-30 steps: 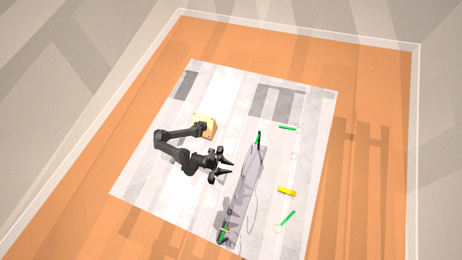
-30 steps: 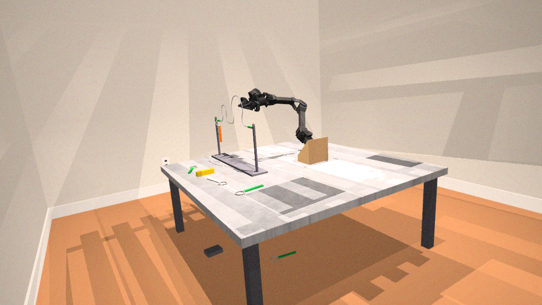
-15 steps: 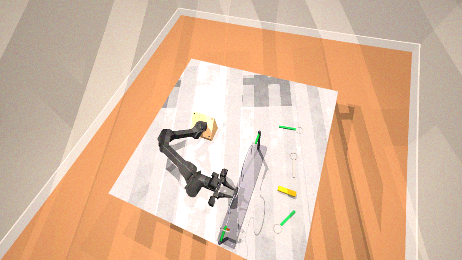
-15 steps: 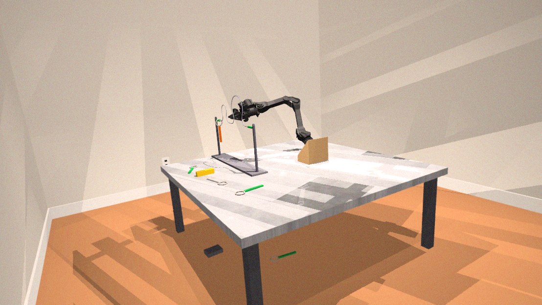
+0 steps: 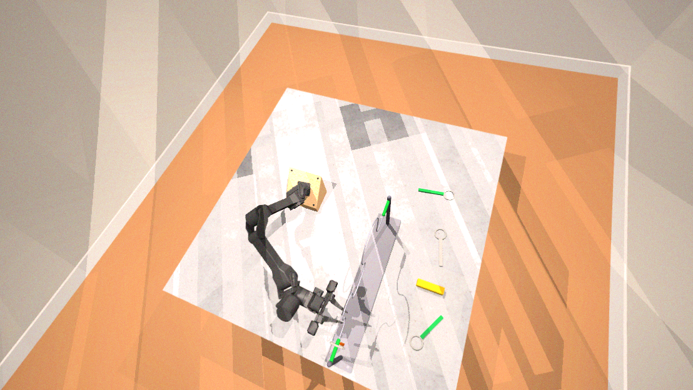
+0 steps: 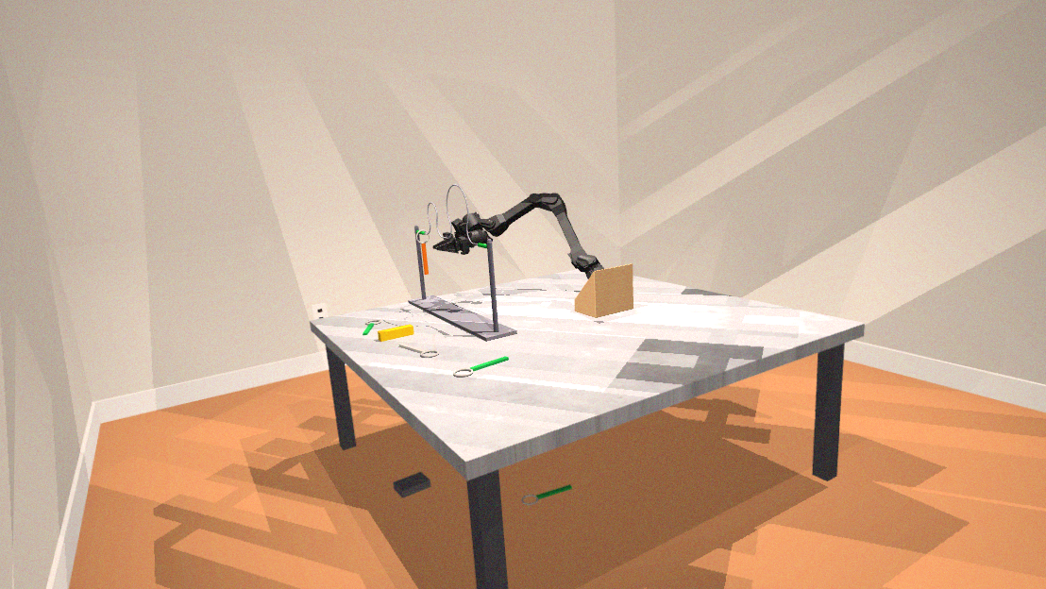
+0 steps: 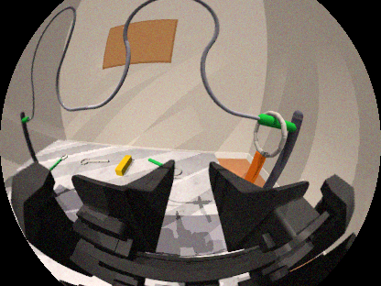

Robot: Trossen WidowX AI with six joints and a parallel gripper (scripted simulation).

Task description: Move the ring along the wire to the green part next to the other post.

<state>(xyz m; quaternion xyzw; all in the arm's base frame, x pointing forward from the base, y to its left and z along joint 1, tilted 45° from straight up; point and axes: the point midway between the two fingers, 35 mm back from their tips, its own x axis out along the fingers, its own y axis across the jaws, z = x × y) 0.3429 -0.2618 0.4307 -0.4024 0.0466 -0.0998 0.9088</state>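
In the top view, a black robot arm [image 5: 271,259] [image 6: 560,211] is seen reaching from a wooden wedge [image 5: 293,175] [image 6: 615,290] toward a wire stand on the table [image 5: 310,120] [image 6: 644,351]. Its gripper [image 5: 343,316] [image 6: 434,247] [image 7: 192,165] is held beside the bent grey wire [image 5: 363,265] [image 6: 455,185] [image 7: 128,50]; whether the wire is touched cannot be told. The ring [image 5: 333,344] [image 6: 416,238] [image 7: 256,138] is seen nearly edge-on around the green section near the lower post [image 5: 335,360] [image 6: 420,266] [image 7: 286,148]. In the exterior view, the ring is hung at the left-hand post, with its orange handle [image 5: 341,344] [image 6: 425,259] [image 7: 255,170] pointing down. The arm is bent in an arch, and its claw is aimed toward that side. A yellow block [image 5: 429,286] [image 6: 396,332] [image 7: 124,165] is placed on the table near the stand. In the wrist view, the two fingers are parted, with nothing gripped between them. The ring is shown to the right, threaded by the green section, and the handle's lower end is hidden behind the right-hand finger in the picture.
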